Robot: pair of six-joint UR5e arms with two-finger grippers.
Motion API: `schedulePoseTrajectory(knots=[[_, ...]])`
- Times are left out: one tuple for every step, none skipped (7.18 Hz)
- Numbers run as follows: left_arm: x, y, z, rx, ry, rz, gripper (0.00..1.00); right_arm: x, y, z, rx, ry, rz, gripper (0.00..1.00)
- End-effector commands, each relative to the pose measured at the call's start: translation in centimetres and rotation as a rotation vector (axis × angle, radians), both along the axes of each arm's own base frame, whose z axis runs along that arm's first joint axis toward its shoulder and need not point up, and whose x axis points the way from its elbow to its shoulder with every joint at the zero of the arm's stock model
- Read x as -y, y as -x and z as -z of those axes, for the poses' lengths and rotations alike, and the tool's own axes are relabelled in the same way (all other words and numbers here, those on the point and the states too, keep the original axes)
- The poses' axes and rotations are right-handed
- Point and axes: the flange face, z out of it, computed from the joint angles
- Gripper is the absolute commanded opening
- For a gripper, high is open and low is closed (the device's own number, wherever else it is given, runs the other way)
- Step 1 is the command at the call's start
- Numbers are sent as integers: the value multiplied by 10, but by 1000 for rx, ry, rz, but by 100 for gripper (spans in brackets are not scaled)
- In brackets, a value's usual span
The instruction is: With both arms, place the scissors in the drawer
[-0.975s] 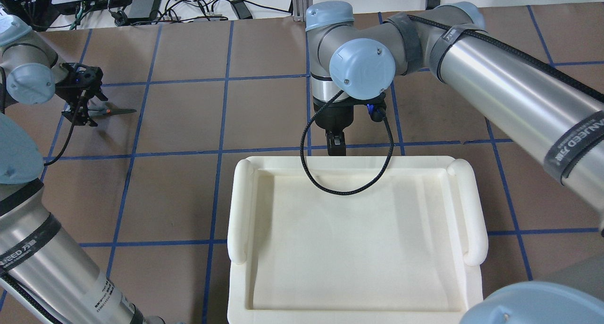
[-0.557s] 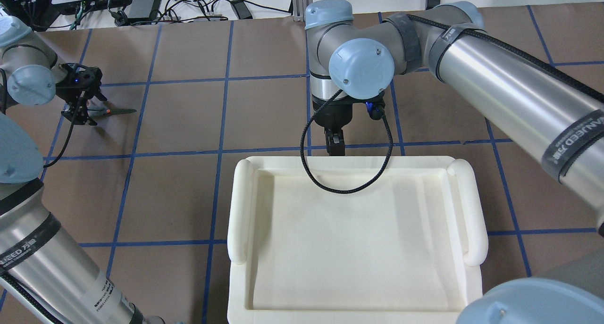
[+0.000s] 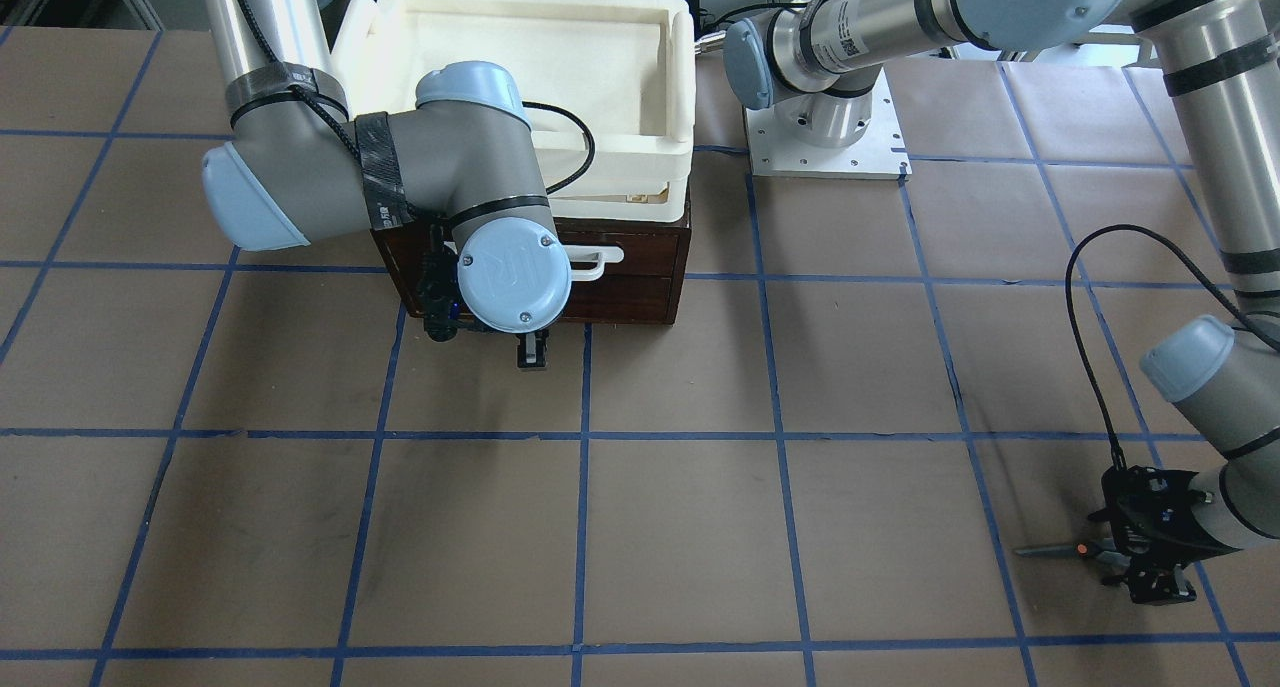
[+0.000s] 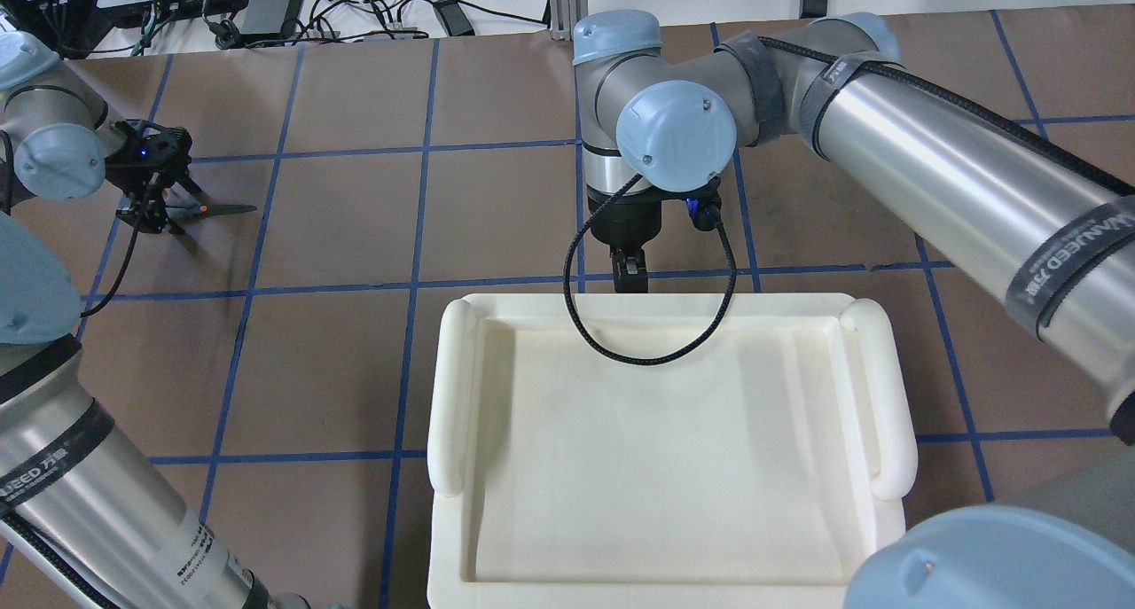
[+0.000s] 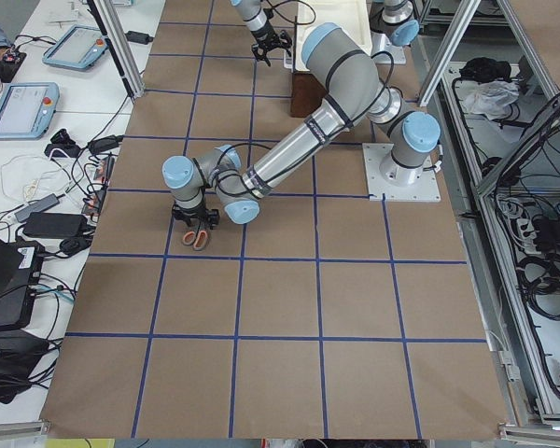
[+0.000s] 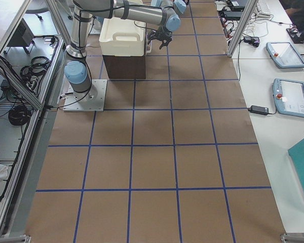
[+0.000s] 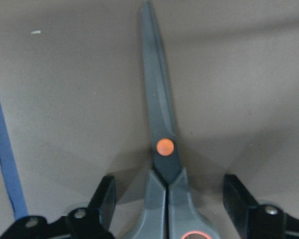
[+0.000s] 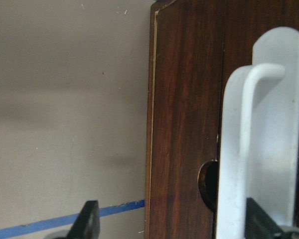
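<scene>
Scissors (image 3: 1050, 551) lie flat on the worktop (image 3: 680, 527) at the front camera's far right, blades closed, well apart from the drawer (image 3: 640, 252). The left gripper (image 3: 1115, 557) is down at their handle end. The drawer front looks flush in its brown cabinet (image 3: 640, 302) under the white tray (image 3: 682, 77). The right gripper (image 3: 532, 352) hangs just in front of it, below the white handle (image 3: 598, 260).

Overhead now: scissors (image 4: 222, 208) at the left edge, blades pointing right, left gripper (image 4: 177, 208) over the handles. The right gripper (image 4: 630, 277) points down just beyond the tray (image 4: 448, 387), which hides the drawer.

Left side view: the scissors (image 5: 198, 239) show orange loops right under the left gripper (image 5: 198, 224).

Right side view: the right gripper (image 6: 161, 39) sits just off the cabinet (image 6: 124, 66); it is too small to say more.

Left wrist: the scissors (image 7: 159, 114) run straight away from the camera, orange pivot showing. The left gripper (image 7: 170, 199) is spread wide, a finger (image 7: 105, 196) on each side of the handles with a gap, gripping nothing.

Right wrist: drawer (image 8: 184, 124) front and handle (image 8: 261, 149) are close up. The right gripper (image 8: 174, 224) is spread wide and holds nothing. One finger (image 8: 89, 221) is over the worktop and the other is before the handle; I cannot tell whether it touches.
</scene>
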Motion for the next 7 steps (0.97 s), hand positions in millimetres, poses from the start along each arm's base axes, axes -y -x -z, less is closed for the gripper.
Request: schedulePoseTrajectory(knots=[[0, 0, 1, -1, 1, 2, 59, -1, 0, 2, 4, 0, -7, 100], [1, 0, 0, 7, 12, 6, 52, 0, 0, 4, 6, 3, -10, 100], [-2, 1, 2, 8, 13, 12, 44, 2, -1, 10, 9, 0, -17, 100], [-3, 2, 4, 11, 19, 18, 31, 6, -2, 13, 17, 20, -16, 100], [-3, 1, 3, 12, 22, 23, 26, 9, -3, 11, 21, 34, -20, 100], [-3, 1, 0, 15, 26, 23, 21, 13, -4, 6, 29, 58, -20, 100], [-3, 2, -6, 19, 32, 23, 19, 16, -4, 0, 47, 91, -61, 100]])
